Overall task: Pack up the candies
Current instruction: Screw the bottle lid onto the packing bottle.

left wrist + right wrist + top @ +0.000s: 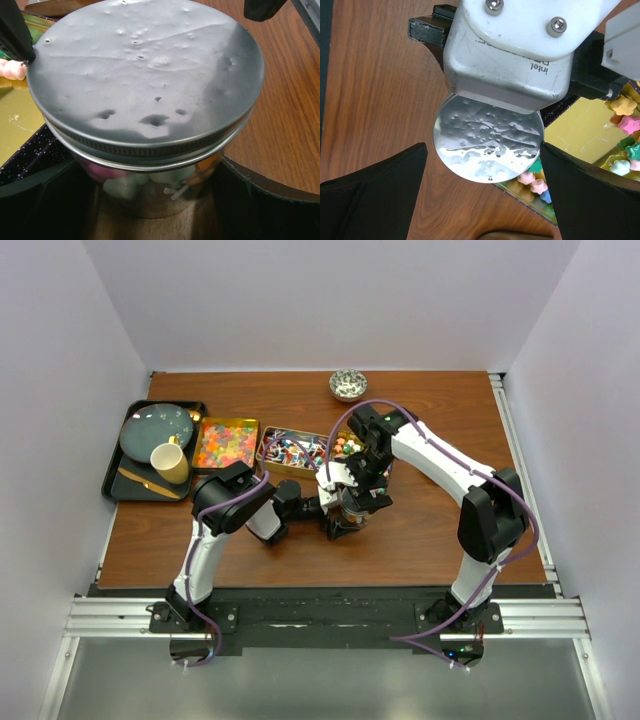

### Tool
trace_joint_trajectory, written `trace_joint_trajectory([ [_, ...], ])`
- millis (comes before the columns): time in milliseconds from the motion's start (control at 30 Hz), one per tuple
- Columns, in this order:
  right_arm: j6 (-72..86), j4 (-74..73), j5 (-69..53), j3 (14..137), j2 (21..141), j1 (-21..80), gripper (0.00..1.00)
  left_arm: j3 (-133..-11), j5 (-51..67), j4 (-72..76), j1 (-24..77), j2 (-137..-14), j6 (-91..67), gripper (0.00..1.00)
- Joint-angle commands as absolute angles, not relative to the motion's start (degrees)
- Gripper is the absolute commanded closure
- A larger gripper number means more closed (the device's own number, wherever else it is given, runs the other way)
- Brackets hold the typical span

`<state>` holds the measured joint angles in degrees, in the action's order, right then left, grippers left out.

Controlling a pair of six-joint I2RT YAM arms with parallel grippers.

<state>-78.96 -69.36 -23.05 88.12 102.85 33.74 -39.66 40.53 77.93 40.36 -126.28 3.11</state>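
Near the middle of the brown wooden tabletop (pixel 420 545), the left pincer (pixel 150 167) grips a clear glass jar (pixel 150 200) of pastel candies (pixel 125 184), topped by a dimpled grey metal lid (pixel 145 75). Above it, the right pincer (pixel 484 150) hangs released, straddling the lid. Capping seems underway, and next the right pincer likely must clench the rim and twist.

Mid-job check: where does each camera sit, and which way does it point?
Top external: high behind the robot, looking down on the table; the left arm and right arm show whole, meeting at centre.
Left wrist: low, angled down at the lidded jar; its black jaws flank the glass.
Right wrist: straight down onto the lid; own jaws either side, the left arm's white camera housing above.
Shared: both wrist views show the lid and gold candy tin.
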Motion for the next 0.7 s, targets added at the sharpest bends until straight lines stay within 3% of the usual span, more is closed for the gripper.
trace_joint_trajectory([
  [0,-79.0,-66.9,-22.9,85.4,100.5,34.4,0.01,-39.1,39.2,66.4,40.3,-128.9,4.6,1.00],
  [300,-75.7,-59.1,-21.2,82.5,99.4,34.4,0.01,-39.2,39.2,65.9,40.3,-129.0,4.7,1.00],
  [667,-61.7,-58.1,-21.0,81.0,99.4,34.4,0.14,-39.6,39.0,65.9,40.3,-129.5,4.4,1.00],
])
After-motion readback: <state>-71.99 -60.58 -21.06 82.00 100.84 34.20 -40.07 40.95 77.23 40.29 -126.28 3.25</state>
